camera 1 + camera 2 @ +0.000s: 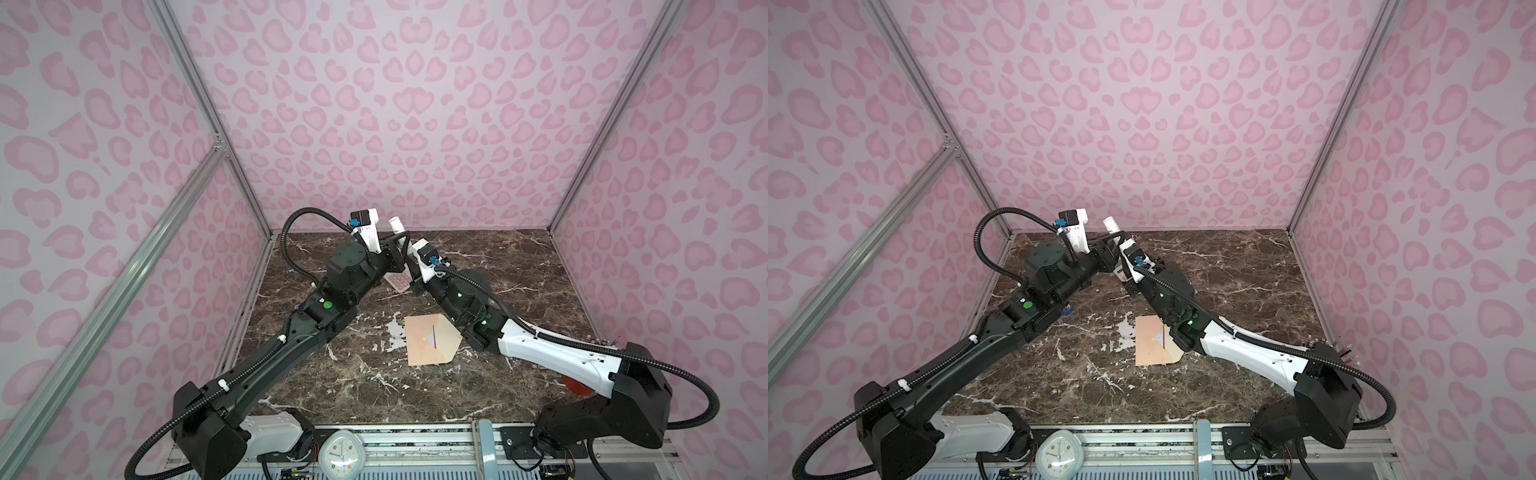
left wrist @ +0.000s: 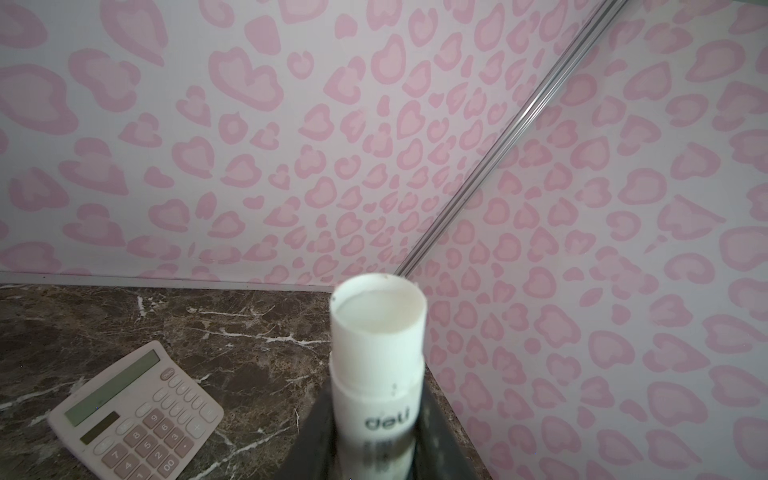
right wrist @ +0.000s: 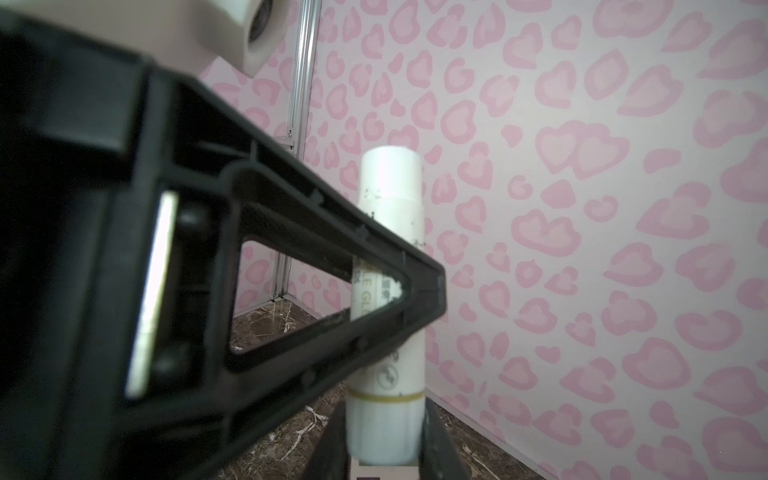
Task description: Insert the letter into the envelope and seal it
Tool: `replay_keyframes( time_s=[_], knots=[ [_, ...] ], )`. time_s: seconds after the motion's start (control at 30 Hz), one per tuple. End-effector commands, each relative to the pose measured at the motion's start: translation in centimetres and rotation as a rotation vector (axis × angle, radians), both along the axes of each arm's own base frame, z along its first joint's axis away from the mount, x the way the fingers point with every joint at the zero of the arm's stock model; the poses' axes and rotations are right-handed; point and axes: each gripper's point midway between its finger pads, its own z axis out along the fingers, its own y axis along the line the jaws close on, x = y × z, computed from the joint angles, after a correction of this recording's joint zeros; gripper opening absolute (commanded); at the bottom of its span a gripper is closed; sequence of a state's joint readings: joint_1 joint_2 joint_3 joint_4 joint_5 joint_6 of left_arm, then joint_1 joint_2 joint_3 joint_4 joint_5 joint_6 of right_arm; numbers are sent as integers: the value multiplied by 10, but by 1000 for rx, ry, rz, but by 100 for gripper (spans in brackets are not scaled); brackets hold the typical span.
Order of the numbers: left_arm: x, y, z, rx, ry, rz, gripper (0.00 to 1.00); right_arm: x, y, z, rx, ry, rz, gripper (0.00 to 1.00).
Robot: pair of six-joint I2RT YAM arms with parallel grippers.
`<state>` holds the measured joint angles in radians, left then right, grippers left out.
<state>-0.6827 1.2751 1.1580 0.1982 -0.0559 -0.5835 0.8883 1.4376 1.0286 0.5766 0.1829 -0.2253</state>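
The peach envelope (image 1: 426, 345) lies flat at mid-table in both top views, its paler pointed flap (image 1: 451, 337) opened to the right. A thin red edge at its mouth (image 1: 433, 336) may be the letter; the rest of the letter is hidden. At the back of the table both grippers hold one white glue stick (image 1: 397, 226), upright and uncapped. My left gripper (image 2: 378, 432) is shut on its labelled body (image 2: 378, 357). My right gripper (image 3: 384, 440) is shut on the stick's lower end (image 3: 386, 424), under the left gripper's black finger (image 3: 332, 270).
A pink-keyed calculator (image 2: 137, 415) lies on the marble just below the grippers, partly hidden in a top view (image 1: 397, 282). The right forearm (image 1: 552, 349) hangs over the envelope's right side. A clock (image 1: 343, 455) sits at the front rail. The back wall stands close behind the glue stick.
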Motion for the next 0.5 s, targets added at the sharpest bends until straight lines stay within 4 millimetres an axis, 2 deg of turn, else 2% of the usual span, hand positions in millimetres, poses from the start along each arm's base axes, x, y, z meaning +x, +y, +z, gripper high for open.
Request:
replay_keyframes(
  time_s=[0.0,0.2,0.47],
  knots=[
    [-4,-4,3,-13,-15,-30,4,-5,3,12,31,-24,33,24],
    [-8,-6,-1,-18,-7,-56,4,-11,-2,23,60,-9,70,22],
    [-16,-18,-5,-88,-3,-181,4,-29,-7,36,178,106,278,20]
  ],
)
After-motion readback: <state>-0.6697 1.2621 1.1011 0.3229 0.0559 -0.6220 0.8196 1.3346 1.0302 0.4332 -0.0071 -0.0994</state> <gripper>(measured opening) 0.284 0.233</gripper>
